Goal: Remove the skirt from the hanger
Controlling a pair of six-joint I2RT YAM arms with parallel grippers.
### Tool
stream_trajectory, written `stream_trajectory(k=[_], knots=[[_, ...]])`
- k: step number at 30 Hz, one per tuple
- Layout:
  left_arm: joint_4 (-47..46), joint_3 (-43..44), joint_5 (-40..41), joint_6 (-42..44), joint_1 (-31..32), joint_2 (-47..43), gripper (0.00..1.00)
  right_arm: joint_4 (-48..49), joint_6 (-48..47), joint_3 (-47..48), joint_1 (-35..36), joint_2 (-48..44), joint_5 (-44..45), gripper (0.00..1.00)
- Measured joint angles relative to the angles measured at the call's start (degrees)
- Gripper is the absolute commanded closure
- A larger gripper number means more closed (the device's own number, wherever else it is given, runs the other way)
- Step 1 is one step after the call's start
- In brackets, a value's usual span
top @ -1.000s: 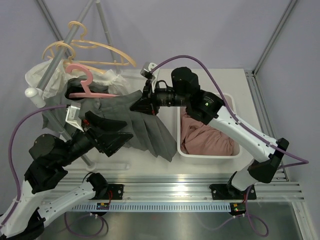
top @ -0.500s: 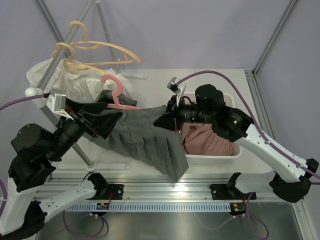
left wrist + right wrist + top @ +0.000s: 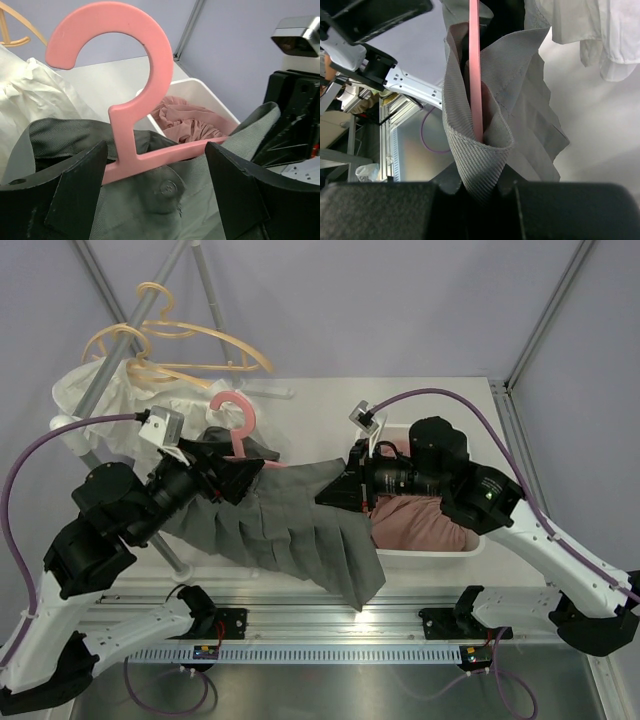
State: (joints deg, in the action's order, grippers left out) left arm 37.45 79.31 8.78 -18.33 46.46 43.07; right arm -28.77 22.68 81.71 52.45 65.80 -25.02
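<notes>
The grey pleated skirt [image 3: 290,530] is seen stretched between the two arms above the table [image 3: 420,400], its waistband threaded on the pink hanger [image 3: 155,65]. The left gripper [image 3: 157,165] is held unclenched, its fingers [image 3: 75,190] set on either side of the hanger's neck with a gap left on each side. The right gripper [image 3: 477,192] is clamped on a fold of the skirt's waistband, and one hanger arm is enclosed in that fold. A white bin [image 3: 430,552] holding a pink garment [image 3: 420,525] is placed just beside the right gripper; beige hangers [image 3: 190,335] are seen at the far left
</notes>
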Motion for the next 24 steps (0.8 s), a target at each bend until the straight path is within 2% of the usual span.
stream_trajectory(k=[4,8,9,11,12,14,15,16,18,22,24], knots=[[0.22,0.00,0.98,1.01,0.00,1.60,0.21,0.15,0.98,-0.44,0.00,-0.74,-1.33,1.00],[0.15,0.00,1.25,1.66,0.00,2.89,0.39,0.13,1.57,-0.74,0.02,-1.90,-1.99,1.00],[0.11,0.00,1.38,1.79,0.00,3.13,0.48,0.02,1.62,-0.74,0.02,-2.19,-2.14,1.00],[0.00,0.00,1.64,2.01,0.00,3.34,0.59,-0.28,1.66,-0.74,0.04,-2.56,-2.36,1.00],[-0.04,0.00,1.68,1.95,0.00,3.45,0.74,-0.48,1.66,-0.74,0.07,-2.69,-2.67,1.00],[-0.26,0.00,1.68,1.81,0.00,3.78,0.95,-0.76,1.64,-0.76,0.07,-2.80,-3.15,1.00],[-0.81,0.04,1.77,1.09,0.00,3.96,1.00,-1.09,1.60,-0.76,0.11,-2.80,-3.17,0.77],[-1.44,0.09,1.79,0.76,0.00,4.17,1.00,-1.09,1.53,-0.85,0.11,-2.80,-3.15,0.54],[-1.14,0.15,1.81,1.01,0.00,4.42,1.00,-0.96,1.46,-0.85,0.11,-2.86,-3.45,0.25],[1.11,0.13,1.84,2.01,0.00,4.92,1.00,-0.52,0.55,-2.47,0.17,-5.07,-3.17,0.00],[1.92,0.07,1.97,2.08,0.00,5.09,1.00,-0.79,0.15,-4.72,0.17,-7.43,-2.40,0.00]])
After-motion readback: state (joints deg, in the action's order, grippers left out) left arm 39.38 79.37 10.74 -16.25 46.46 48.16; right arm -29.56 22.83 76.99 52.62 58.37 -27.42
